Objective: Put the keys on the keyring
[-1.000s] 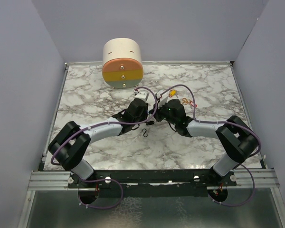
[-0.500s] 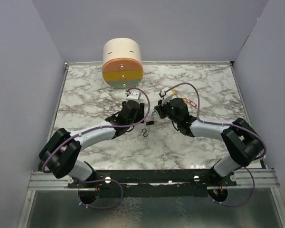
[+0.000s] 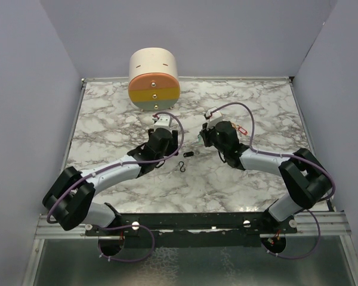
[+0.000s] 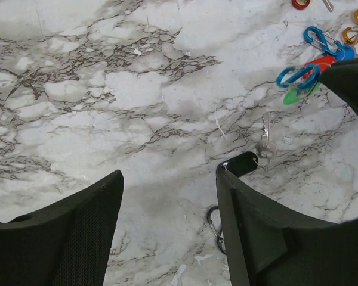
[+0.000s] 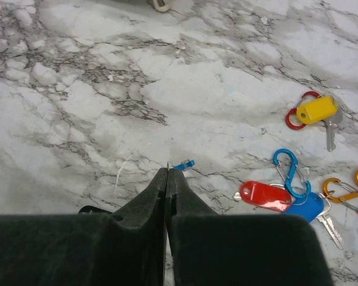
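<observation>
Left gripper [image 4: 170, 171] jaws just spread, backed off empty | right gripper [image 5: 167, 171] pressed together, apparently pinching blue clip [image 4: 298, 76] carrying green key [image 4: 293, 96] | judged: handover done, red key [image 5: 262, 195] still loose.

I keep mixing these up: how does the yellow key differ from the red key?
The yellow key has a short, blocky head; the red key has a longer, flatter one. The yellow key lies apart with a red ring at its head; the red key lies against a blue clip and a blue key. The yellow key's metal blade shows plainly; the red key's barely shows. Both lie flat on the marble table.
</observation>
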Available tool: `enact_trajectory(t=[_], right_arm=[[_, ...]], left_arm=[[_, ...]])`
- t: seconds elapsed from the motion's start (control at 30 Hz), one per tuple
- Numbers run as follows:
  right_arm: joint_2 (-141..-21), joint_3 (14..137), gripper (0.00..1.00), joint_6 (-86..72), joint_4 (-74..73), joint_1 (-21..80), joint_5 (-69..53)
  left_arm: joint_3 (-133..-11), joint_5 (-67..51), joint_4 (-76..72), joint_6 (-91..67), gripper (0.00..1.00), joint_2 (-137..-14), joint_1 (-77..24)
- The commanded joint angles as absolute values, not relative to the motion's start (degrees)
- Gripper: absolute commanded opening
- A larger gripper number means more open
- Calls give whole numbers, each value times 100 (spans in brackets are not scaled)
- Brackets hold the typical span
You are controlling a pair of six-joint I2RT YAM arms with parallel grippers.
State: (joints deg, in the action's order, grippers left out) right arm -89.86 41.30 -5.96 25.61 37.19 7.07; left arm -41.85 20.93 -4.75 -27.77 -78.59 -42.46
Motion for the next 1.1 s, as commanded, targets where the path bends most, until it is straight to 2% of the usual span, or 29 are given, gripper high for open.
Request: enact_trajectory(t=[0.0, 0.1, 0.17, 0.2, 0.63, 0.73, 0.8, 0.87, 1.07], right_arm=[[-9238, 4543, 1, -753, 2355, 3513, 1036], [-9504, 4769, 1, -721, 2354, 3375, 1017], [-9628, 4888, 1, -733, 2388, 3212, 910], [-9693, 4952, 1, -740, 2409, 3148, 867], [-10661, 5943, 2, -791, 2268, 2780, 446], [-10756, 6036, 10, -801, 2240, 2786, 285], [-10731, 5987, 23, -839, 2320, 2786, 182], [-10628, 5897, 33, -857, 2422, 2786, 118], [-10091, 5475, 37, -902, 2459, 2785, -95]], left_arm=[[-4025, 2268, -520, -2852, 70, -7567, -4237], [-3927, 2326, -532, -2897, 78, -7447, -4236], [-3804, 2381, -622, -2921, 94, -7354, -4237], [-3764, 2405, -647, -2926, 99, -7318, -4236], [-3674, 2530, -769, -2949, 99, -7233, -4236], [-3679, 2544, -783, -2950, 99, -7240, -4239], [-3691, 2532, -778, -2946, 99, -7263, -4237], [-3691, 2525, -778, -2955, 99, -7277, -4236], [-3652, 2484, -844, -3019, 99, -7279, -4236]])
